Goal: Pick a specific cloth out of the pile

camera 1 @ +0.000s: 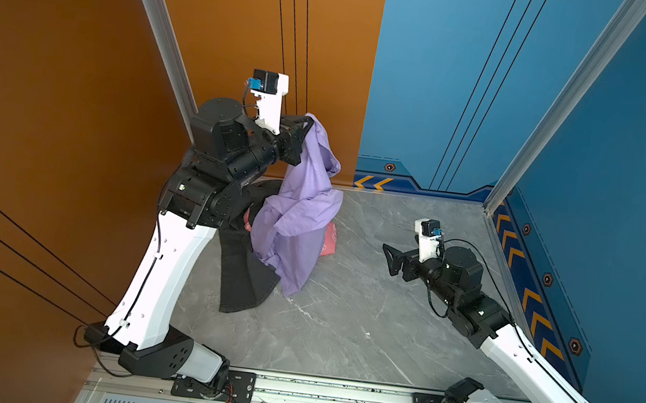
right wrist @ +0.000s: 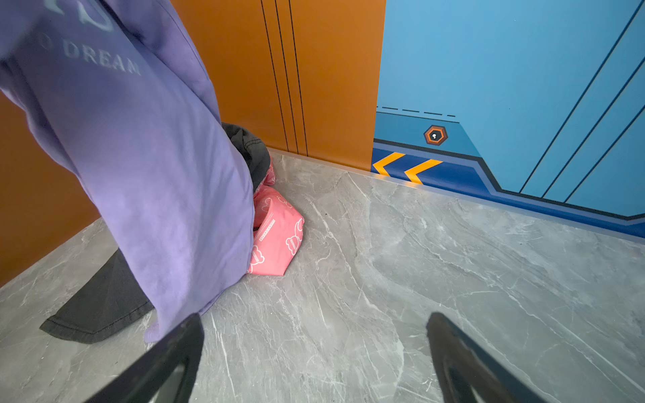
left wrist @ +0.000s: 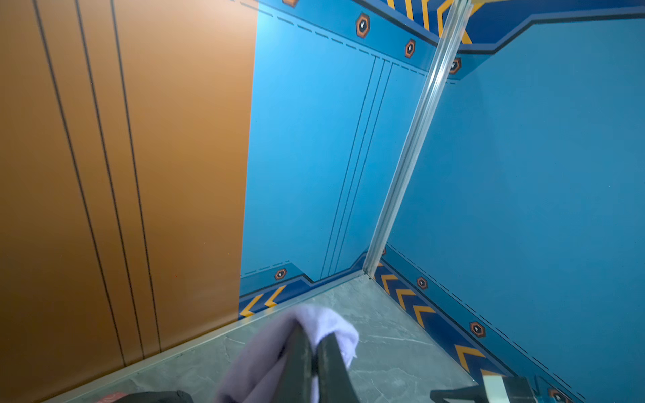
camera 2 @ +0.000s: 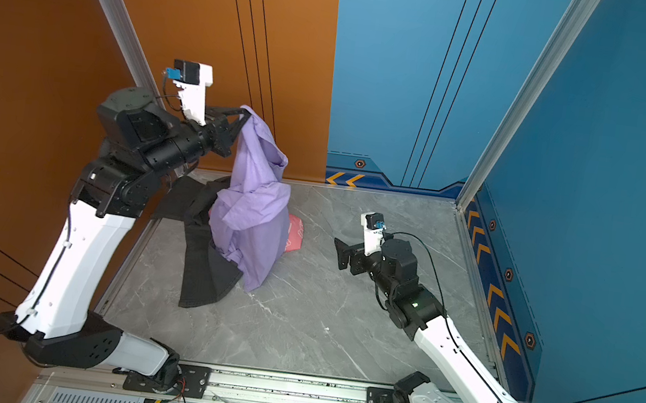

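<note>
Left tool [camera 1: 309,122] is clamped tight on the top edge of the lavender cloth [camera 1: 298,216], holding it up high at the far left. The rest of it drapes down over the pile [camera 1: 238,242]: dark grey garment [camera 1: 245,289] and pink cloth [camera 1: 328,243] on the tabletop [camera 1: 361,320]. Right tool [camera 1: 389,256] sits spread wide on the right, gripping nothing.

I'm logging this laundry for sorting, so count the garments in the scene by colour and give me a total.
Lavender cloth: 1
Pink cloth with white print: 1
Dark grey garment: 1, as far as can be seen
Total: 3
</note>
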`<state>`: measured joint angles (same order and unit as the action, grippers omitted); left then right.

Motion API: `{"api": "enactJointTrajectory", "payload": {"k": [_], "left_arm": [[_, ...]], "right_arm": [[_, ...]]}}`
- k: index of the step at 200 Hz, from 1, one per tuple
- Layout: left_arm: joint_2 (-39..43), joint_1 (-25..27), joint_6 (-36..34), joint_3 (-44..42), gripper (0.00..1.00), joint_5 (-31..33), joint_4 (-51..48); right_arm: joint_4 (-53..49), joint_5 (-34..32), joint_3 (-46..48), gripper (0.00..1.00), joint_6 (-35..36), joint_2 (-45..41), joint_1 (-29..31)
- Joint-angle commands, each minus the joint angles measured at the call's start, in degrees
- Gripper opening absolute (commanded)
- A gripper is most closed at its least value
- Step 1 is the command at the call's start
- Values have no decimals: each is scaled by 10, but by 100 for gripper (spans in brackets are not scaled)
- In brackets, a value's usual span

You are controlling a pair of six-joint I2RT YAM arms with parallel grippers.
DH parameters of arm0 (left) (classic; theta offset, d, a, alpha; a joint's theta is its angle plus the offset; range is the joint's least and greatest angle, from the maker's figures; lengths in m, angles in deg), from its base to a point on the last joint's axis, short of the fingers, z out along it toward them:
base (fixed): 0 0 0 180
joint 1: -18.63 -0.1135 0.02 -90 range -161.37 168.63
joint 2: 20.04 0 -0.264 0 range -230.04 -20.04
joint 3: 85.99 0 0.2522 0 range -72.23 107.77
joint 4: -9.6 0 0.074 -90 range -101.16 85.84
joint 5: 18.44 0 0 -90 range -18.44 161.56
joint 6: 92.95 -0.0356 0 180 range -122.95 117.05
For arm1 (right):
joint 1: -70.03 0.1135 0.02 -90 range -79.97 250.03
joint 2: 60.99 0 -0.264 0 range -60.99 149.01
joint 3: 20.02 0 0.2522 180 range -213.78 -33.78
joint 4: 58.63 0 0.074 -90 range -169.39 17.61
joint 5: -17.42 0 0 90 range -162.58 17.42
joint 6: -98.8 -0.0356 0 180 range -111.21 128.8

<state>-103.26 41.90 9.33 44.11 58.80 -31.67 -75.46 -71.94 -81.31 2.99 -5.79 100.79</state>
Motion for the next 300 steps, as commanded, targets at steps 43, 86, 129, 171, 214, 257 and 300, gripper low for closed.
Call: {"api": "enactJointTrajectory", "payload": {"k": [43,86,129,171,214,257,300], "left_arm": [[-29,146,3,-197,17,16,20],[-15,190,-65,-275,96,49,-39],[105,103,-30,-346,98,97,-34],[216,15,14,-481,98,115,-35],[304,-22,53,-602,98,143,-16],[346,-91,68,-646,98,121,-16],[347,-137,73,-651,98,81,-16]], "right_arm": [[12,-114,16,100,-6,-60,-2],[23,-157,51,100,-10,-103,-12],[11,-68,36,100,-6,-55,-4],[-41,-47,-38,100,26,80,71],[-34,-72,-100,96,56,219,174],[-7,-64,-150,91,54,340,233],[-45,-70,-224,83,47,448,254]]}}
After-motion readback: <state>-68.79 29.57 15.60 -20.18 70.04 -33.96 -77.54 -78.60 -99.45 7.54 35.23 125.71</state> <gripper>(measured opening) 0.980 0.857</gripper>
